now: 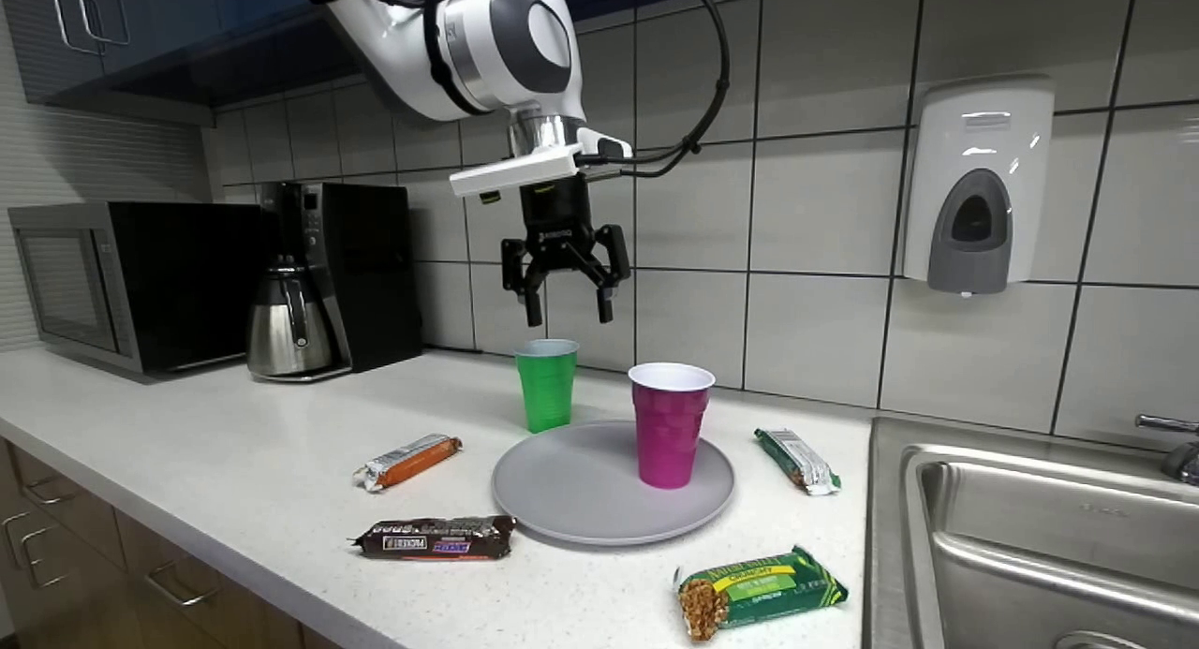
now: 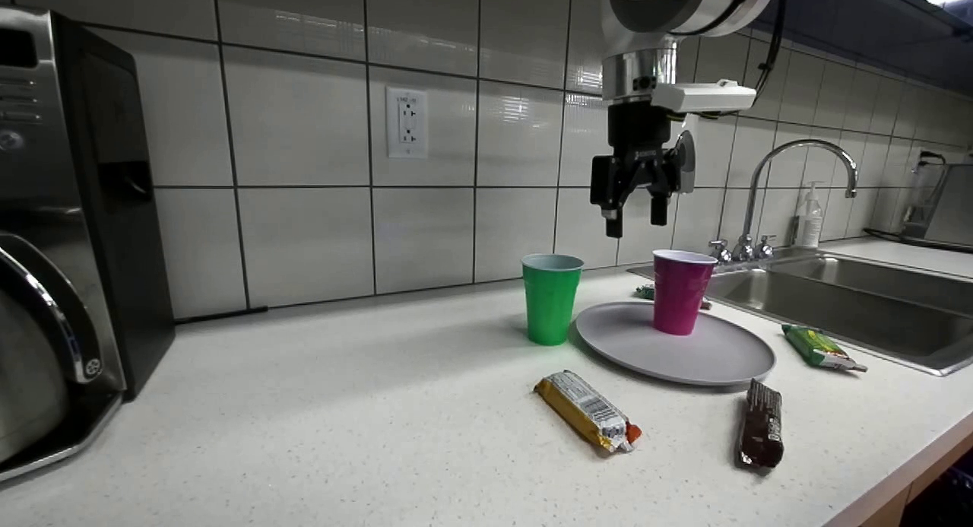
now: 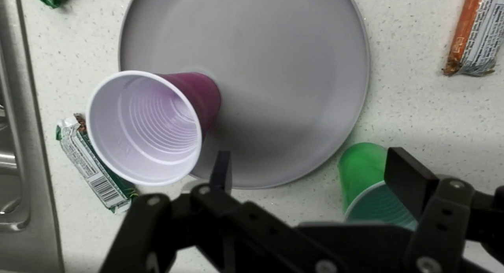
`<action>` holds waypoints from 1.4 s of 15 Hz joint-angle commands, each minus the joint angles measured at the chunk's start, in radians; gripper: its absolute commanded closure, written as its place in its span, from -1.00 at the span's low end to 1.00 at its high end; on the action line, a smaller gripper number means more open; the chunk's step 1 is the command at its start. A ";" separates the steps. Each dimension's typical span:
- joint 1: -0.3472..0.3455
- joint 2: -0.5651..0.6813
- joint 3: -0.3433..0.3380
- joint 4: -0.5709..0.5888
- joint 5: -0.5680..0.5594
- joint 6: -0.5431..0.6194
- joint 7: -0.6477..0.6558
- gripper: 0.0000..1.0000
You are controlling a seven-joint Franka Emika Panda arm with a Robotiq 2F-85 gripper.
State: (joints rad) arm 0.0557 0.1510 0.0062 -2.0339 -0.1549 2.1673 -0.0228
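My gripper (image 1: 569, 317) is open and empty. It hangs above the counter, higher than the cups, in both exterior views (image 2: 637, 227). In the wrist view its fingers (image 3: 313, 168) stand apart. A green cup (image 1: 547, 387) stands upright beside the plate, nearest below the gripper. In the wrist view the right finger partly hides the green cup (image 3: 360, 170). A magenta cup (image 1: 667, 434) with a white inside stands upright on the round grey plate (image 1: 571, 485). The magenta cup also shows in the wrist view (image 3: 204, 91), left of the fingers.
Wrapped bars lie around the plate: an orange one (image 1: 412, 462), a brown one (image 1: 436, 538), a green one (image 1: 763, 588) and a green-and-white one (image 1: 796, 460). A steel sink (image 1: 1049, 537) is on one side. A coffee maker (image 1: 365, 274) and microwave (image 1: 178, 284) stand opposite.
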 commanded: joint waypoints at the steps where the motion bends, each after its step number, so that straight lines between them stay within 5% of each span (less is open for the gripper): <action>1: -0.020 0.030 -0.009 -0.002 -0.008 0.035 0.004 -1.00; 21: -0.079 0.121 -0.059 0.017 -0.008 0.074 -0.016 -1.00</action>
State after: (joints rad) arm -0.0138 0.2428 -0.0547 -2.0350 -0.1553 2.2241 -0.0239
